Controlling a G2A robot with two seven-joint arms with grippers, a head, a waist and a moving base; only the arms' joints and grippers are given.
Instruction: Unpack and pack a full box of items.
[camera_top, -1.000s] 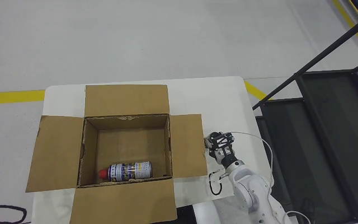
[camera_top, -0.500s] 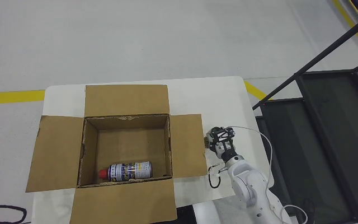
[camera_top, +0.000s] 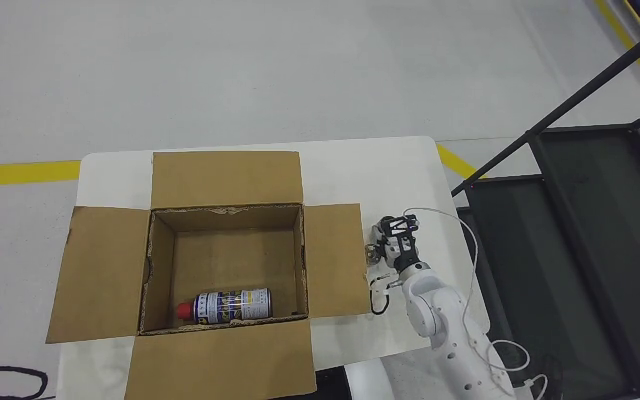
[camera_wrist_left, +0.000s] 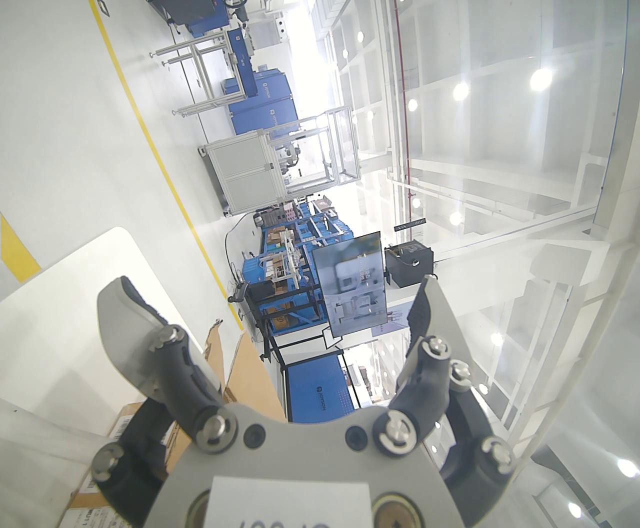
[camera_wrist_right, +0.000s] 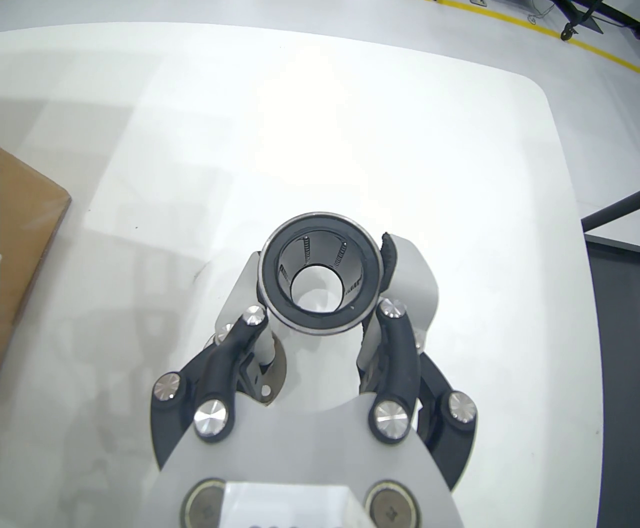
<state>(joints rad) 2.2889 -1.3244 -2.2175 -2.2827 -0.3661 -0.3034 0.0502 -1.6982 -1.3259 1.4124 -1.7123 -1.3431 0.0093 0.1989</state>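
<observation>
Metal sleeve (camera_wrist_right: 320, 223) clamped in right gripper (camera_wrist_right: 320, 280), near box (camera_top: 335, 260)

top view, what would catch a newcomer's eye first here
A big cardboard box sits open with all four flaps spread in the middle of the white table, and a lone spray can lies on its side against the wall nearest the robot. Just beyond the box's right flap, the right pincer is shut on a dark metal ring with a hollow centre.
</observation>
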